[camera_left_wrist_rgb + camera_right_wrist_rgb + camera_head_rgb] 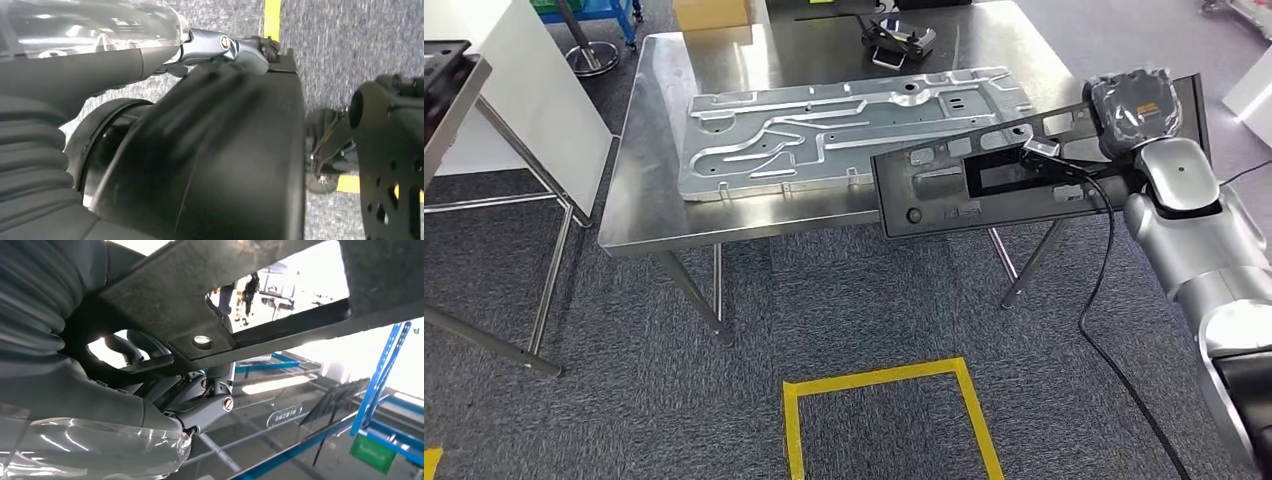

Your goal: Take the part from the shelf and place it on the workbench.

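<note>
Black part [984, 180], gripped by right hand [1136, 108] at its 3 o'clock end, long axis toward 9 o'clock, overhanging workbench [724, 225].

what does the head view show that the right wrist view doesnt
Head view alone: the steel workbench, the silver stamped panel lying on it, the grey carpet with yellow floor tape, and the whole black part held over the bench's near right edge. Right wrist view alone: the underside of the part close up, blue shelving and a green bin behind. Both: the right hand holding the black part.
</note>
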Robot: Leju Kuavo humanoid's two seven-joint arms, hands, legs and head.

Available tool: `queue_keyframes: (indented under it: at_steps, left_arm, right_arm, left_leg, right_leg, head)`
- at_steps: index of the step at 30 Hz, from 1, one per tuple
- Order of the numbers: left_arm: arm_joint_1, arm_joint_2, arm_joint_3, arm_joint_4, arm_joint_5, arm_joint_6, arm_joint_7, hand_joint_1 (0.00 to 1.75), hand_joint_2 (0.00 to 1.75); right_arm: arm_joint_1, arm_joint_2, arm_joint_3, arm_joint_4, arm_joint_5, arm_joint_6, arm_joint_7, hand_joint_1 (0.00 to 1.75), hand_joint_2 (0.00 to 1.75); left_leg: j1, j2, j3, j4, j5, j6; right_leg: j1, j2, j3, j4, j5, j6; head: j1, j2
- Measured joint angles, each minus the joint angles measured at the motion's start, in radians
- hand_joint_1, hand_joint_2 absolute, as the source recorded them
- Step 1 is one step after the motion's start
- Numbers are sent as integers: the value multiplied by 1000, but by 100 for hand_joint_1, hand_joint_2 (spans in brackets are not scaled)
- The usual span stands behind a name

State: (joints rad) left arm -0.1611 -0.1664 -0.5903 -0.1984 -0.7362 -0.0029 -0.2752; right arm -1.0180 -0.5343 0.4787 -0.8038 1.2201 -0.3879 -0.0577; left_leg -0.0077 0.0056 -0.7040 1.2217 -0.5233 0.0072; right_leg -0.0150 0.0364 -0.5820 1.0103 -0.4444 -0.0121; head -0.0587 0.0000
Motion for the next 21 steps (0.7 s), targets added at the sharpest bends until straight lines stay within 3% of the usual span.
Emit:
queue_keyframes:
  at_steps: [2,4,6,8,10,12,13,14,16,17,19,21]
  left_arm:
    - [4,3,2,0,0,2,1,0,175]
    - [7,5,5,0,0,5,2,0,175]
    - [9,6,10,0,1,7,3,0,175]
    - [10,6,16,0,3,12,4,0,175]
    - [9,3,21,0,5,18,5,0,175]
    - [12,0,25,0,6,21,5,0,175]
    - [14,0,28,0,6,22,5,0,175]
    - [16,0,30,0,6,22,5,0,175]
    - [18,-1,36,0,6,23,5,0,175]
    - [18,-1,39,0,5,24,5,0,175]
    - [17,-1,46,0,3,25,6,0,175]
    - [18,-1,50,0,0,25,6,0,175]
  right_arm:
    - [17,-2,3,-8,-11,-6,-6,175,175]
    - [32,-6,5,-14,-19,-14,-7,175,175]
    - [53,-14,6,-22,-23,-20,-7,175,175]
    - [70,-23,7,-30,-23,-28,-7,175,175]
    - [74,-27,8,-33,-21,-35,-7,175,175]
    - [71,-27,13,-31,-17,-32,-7,175,175]
    - [67,-26,17,-28,-13,-25,-9,175,175]
    - [59,-26,22,-26,-10,-16,-10,175,175]
    - [26,-25,35,-19,-5,13,-15,175,175]
    - [3,-24,42,-16,-4,29,-16,175,175]
    - [-49,-23,60,-9,-4,67,-18,175,175]
    - [-96,-23,80,-5,-1,101,-19,175,175]
  left_leg:
    - [-4,-26,30,-137,107,22]
    - [-9,-46,52,-213,151,38]
    - [-12,-39,70,-234,145,43]
    - [-10,-30,94,-252,144,47]
    - [-8,-22,111,-262,139,49]
    - [-7,-11,121,-261,127,49]
    - [-7,-5,128,-259,119,48]
    - [-6,0,136,-255,110,46]
    - [-5,10,151,-243,87,39]
    - [-5,16,156,-236,77,34]
    - [-9,27,157,-225,59,23]
    - [-12,35,161,-219,48,13]
  right_leg:
    - [1,16,19,-2,-15,3]
    - [-4,31,25,-5,-22,13]
    - [-7,39,29,-4,-20,27]
    - [-7,20,22,22,-32,38]
    - [-8,-9,-30,114,-72,46]
    - [-10,-23,-112,229,-108,54]
    - [-13,-26,-139,255,-103,58]
    - [-16,-30,-148,246,-79,62]
    - [-20,-47,-122,136,15,68]
    - [-17,-61,-105,79,47,69]
    - [-8,-79,-91,14,67,50]
    - [-4,-72,-88,9,58,24]
  head:
    - [0,0]
    - [0,0]
    - [0,0]
    - [0,0]
    - [1,0]
    - [1,0]
    - [1,0]
    - [1,0]
    - [1,0]
    - [1,0]
    - [0,0]
    - [-1,0]
